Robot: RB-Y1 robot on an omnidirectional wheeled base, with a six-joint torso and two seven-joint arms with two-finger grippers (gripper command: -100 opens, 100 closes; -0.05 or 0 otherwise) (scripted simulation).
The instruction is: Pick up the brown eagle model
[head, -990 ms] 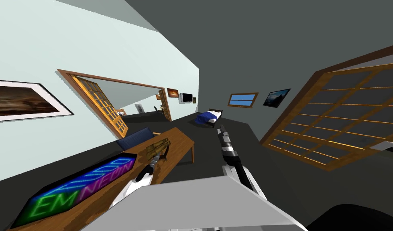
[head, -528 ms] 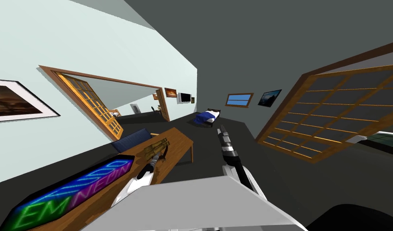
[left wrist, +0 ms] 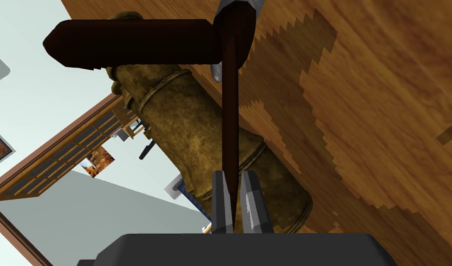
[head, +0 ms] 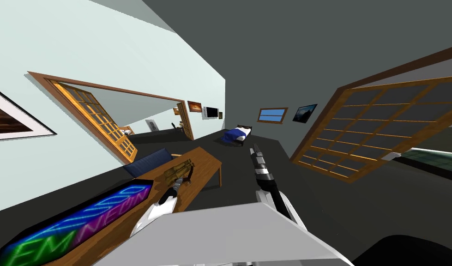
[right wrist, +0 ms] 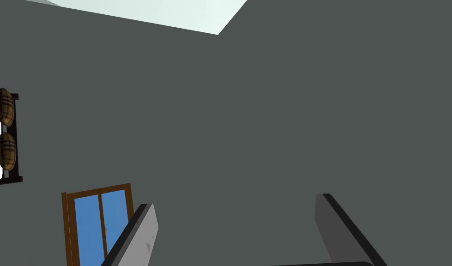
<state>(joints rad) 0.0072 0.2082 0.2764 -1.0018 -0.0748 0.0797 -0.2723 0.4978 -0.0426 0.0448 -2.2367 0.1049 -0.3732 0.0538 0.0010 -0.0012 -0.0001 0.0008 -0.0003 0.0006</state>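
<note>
Right now my left gripper (left wrist: 232, 178) is pinched nearly closed on a thin dark part of the brown eagle model (left wrist: 192, 134), on the wooden table (left wrist: 382, 115) past the neon sign (head: 81, 221) — my right gripper (right wrist: 235, 201) hangs out front, fingers wide apart.

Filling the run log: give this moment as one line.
left gripper: shut on eagle model | eagle model: on wooden table | right gripper: open

Right gripper (right wrist: 236, 201): fingers (right wrist: 139, 240) stand wide apart. Beyond them, dark grey wall (right wrist: 289, 101), blue window (right wrist: 86, 226) in brown frame just beside one finger, two checked pillows (right wrist: 6, 107) against a dark headboard (right wrist: 16, 173).
</note>
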